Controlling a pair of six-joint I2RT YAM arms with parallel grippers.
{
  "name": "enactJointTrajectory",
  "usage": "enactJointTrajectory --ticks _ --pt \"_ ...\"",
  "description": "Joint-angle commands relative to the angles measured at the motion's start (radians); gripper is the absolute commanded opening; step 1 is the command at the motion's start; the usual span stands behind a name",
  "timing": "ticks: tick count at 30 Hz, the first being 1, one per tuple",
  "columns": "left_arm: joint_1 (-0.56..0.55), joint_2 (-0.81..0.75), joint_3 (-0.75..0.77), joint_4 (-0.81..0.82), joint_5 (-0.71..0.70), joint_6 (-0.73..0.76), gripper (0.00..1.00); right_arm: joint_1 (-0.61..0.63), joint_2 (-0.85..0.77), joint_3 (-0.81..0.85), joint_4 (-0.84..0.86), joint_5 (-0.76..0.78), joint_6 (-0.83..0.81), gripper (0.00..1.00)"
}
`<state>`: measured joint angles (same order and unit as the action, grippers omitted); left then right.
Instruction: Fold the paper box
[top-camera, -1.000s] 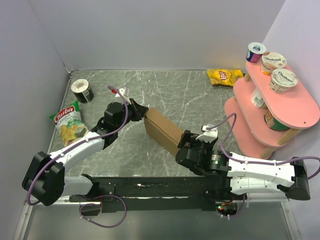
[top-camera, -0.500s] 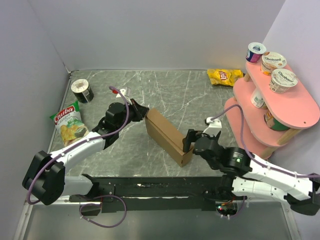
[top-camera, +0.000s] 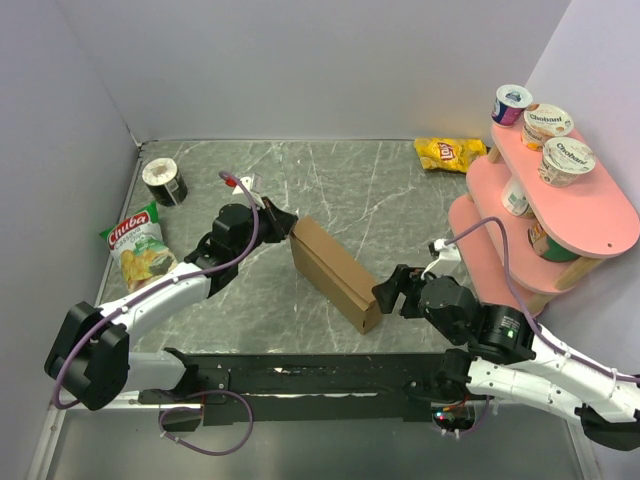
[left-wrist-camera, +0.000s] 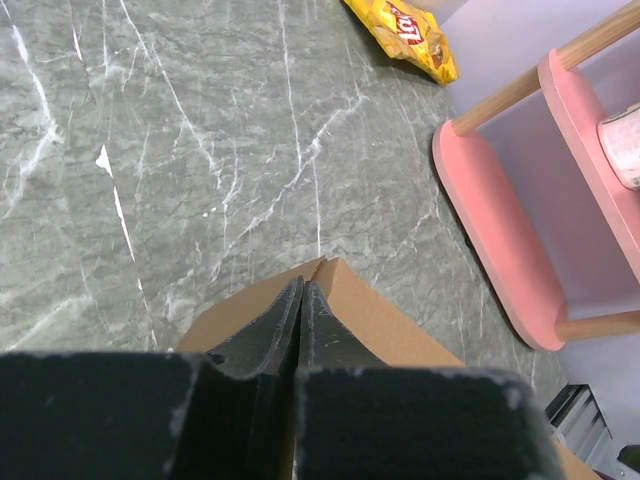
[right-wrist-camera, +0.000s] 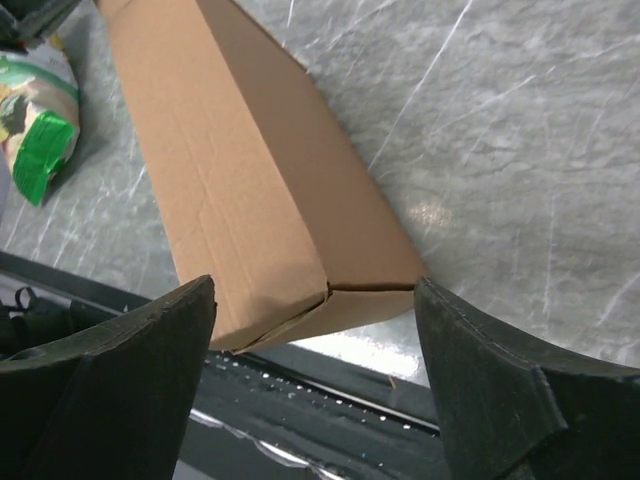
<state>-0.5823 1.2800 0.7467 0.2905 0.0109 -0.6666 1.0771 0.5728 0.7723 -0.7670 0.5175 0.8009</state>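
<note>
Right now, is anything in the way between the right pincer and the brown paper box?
No, nothing visible is in the way. The right pincer is open, and the near end of the paper box sits right in front of its wide jaws, with only bare table beside it.

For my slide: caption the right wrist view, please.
Open right end effector facing the end of the brown paper box.

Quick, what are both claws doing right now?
Left claw: closed, pinching the far end of the paper box.
Right claw: open, straddling the box's near end, gripping nothing.
</note>
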Motion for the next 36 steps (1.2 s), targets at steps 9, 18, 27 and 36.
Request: enactJointTrajectory --ticks 9,18,27,36 --pt "-0.027 0.055 -0.079 -0.404 0.004 0.047 0.06 -0.002 0.004 -0.064 0.008 -0.099 0.09 0.7" --pt "-0.034 0.055 -0.083 -0.401 0.001 0.038 0.06 -0.002 -0.013 -0.113 -0.017 -0.132 0.158 0.37" --pt "-0.036 0.064 -0.09 -0.389 0.004 0.032 0.06 0.0 -0.011 -0.162 -0.052 -0.128 0.178 0.21" --pt "-0.054 0.077 -0.075 -0.383 -0.008 0.03 0.06 0.006 0.067 -0.134 -0.11 -0.07 0.167 0.19"
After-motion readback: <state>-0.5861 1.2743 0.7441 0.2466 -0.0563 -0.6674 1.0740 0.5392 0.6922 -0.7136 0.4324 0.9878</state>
